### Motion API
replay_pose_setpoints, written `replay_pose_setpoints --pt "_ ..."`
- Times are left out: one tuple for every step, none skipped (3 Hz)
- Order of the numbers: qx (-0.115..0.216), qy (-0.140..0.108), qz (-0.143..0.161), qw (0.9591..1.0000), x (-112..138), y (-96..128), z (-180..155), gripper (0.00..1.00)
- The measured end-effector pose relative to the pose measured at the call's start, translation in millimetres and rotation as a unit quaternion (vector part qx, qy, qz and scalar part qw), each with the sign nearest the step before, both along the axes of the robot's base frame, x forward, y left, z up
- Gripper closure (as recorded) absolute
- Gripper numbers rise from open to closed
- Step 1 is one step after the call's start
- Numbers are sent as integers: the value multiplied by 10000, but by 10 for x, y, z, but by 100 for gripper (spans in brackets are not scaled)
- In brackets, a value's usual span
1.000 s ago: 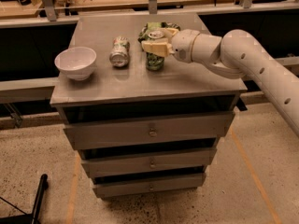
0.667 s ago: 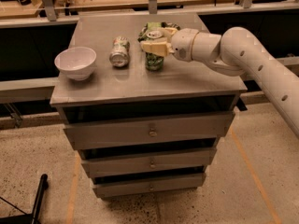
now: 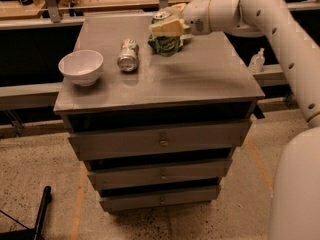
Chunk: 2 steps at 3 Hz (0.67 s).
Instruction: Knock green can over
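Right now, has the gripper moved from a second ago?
Yes: the gripper has shifted toward the back edge of the table, judged against the white bowl.

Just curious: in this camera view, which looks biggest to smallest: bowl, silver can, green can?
Largest: bowl.
Then silver can and green can, which look alike; the gripper at the green can hides part, so unranked.

The cream claw [image 3: 167,27] is at the far side of the grey counter [image 3: 200,79], holding up the green can [image 3: 167,45] with its dark green pattern. Near the claw is a silver-white can [image 3: 128,55], and farther from it a white bowl [image 3: 81,66].
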<state>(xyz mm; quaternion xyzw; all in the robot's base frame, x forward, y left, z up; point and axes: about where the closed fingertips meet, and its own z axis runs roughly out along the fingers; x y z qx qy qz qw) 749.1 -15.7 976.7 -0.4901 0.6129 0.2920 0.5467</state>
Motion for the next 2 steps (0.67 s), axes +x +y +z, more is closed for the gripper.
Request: replay_pose_setpoints --pt "-543 91 249 9982 -213 -200 194 100" --pt "-1428 147 -47 9896 -403 -580 282 100"
